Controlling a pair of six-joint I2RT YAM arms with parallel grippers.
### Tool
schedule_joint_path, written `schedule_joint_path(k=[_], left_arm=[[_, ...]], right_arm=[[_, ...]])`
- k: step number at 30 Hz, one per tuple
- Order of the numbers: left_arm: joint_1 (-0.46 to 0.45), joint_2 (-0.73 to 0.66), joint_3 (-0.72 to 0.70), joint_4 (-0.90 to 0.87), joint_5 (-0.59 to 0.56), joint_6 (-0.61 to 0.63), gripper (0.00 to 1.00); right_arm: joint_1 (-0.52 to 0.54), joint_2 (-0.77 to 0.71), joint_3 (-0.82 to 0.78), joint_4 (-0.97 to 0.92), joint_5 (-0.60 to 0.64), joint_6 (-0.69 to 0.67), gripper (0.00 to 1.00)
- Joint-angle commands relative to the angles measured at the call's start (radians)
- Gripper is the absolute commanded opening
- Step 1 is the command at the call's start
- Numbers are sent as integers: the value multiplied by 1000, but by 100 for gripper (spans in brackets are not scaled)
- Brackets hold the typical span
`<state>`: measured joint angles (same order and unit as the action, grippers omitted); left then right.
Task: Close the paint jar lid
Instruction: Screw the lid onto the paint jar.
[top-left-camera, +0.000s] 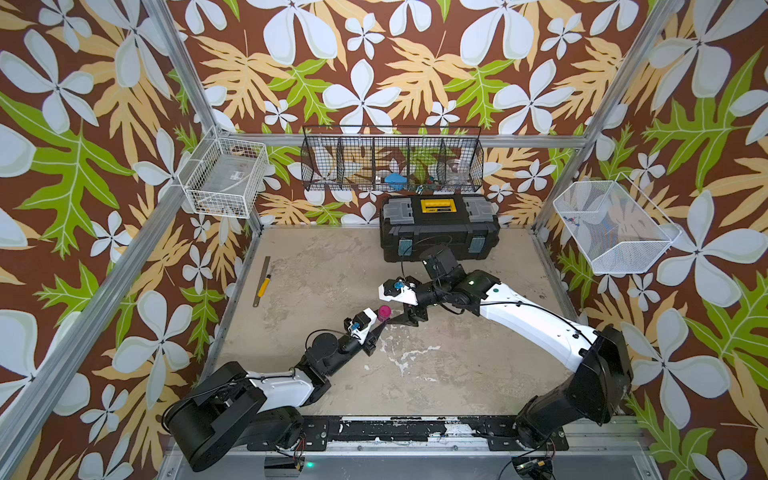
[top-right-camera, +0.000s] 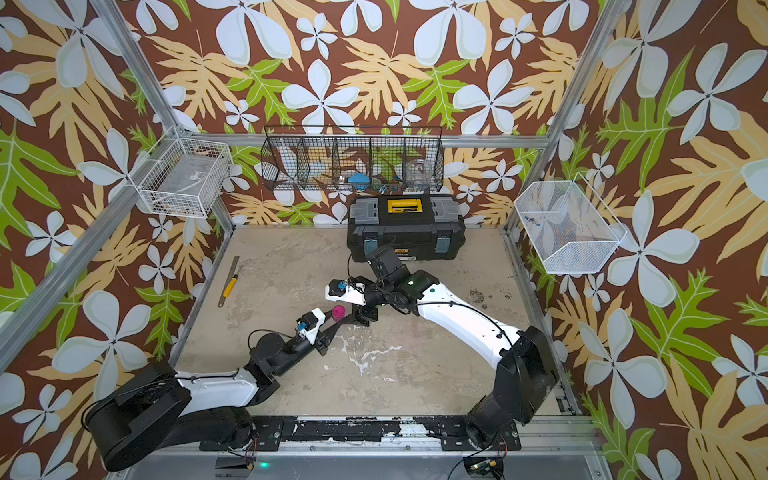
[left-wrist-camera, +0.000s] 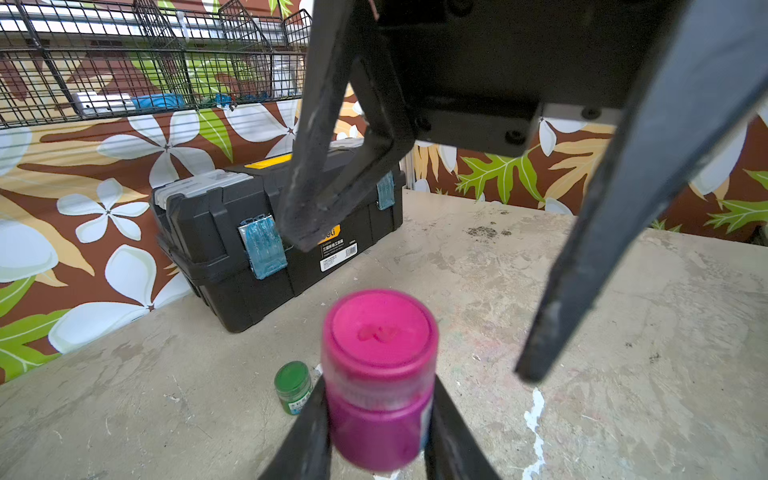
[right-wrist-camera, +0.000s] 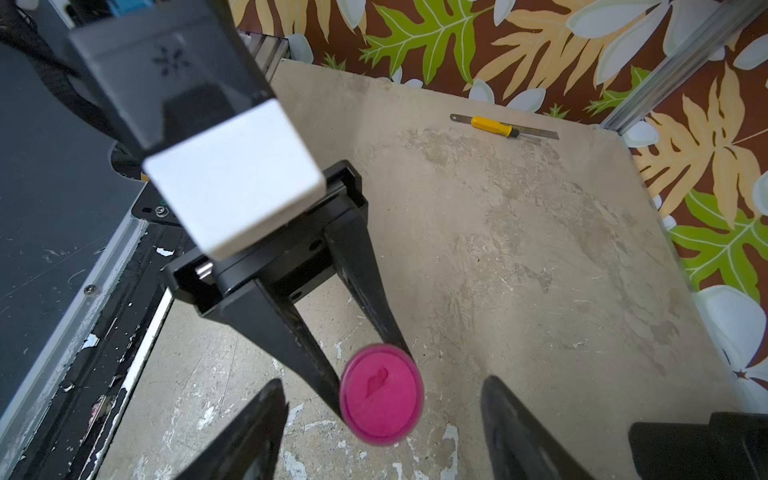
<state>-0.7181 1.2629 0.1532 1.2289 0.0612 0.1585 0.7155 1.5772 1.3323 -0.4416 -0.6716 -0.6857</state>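
Left hand (left-wrist-camera: 378, 390) clamps the jar (left-wrist-camera: 374, 436); right hand (right-wrist-camera: 382, 380) hangs wide above the lid (left-wrist-camera: 380, 332). It should centre, close evenly, then twist.

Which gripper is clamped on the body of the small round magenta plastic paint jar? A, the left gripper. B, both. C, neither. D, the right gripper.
A: the left gripper pinches the magenta paint jar by its sides, while the right gripper stands open, clear of it.
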Motion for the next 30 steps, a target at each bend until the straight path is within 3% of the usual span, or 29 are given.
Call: schedule_joint_path(k=[1,7,13,20,30], left_arm=[[-1,1,3,16,5,1,3],[-1,1,5,17,5,1,3],[-1,1,5,15,5,1,3],[-1,1,4,15,4,1,3],[-1,-1,3,15,3,1,3]], right_arm=[[2,9,13,-18,21,-1,70],[14,17,16,-30,42,-8,59],[23,33,28,-51,59,-16,55],[27,37,37,-53,65,-8,39],[43,40,34,-52,133,47,32]])
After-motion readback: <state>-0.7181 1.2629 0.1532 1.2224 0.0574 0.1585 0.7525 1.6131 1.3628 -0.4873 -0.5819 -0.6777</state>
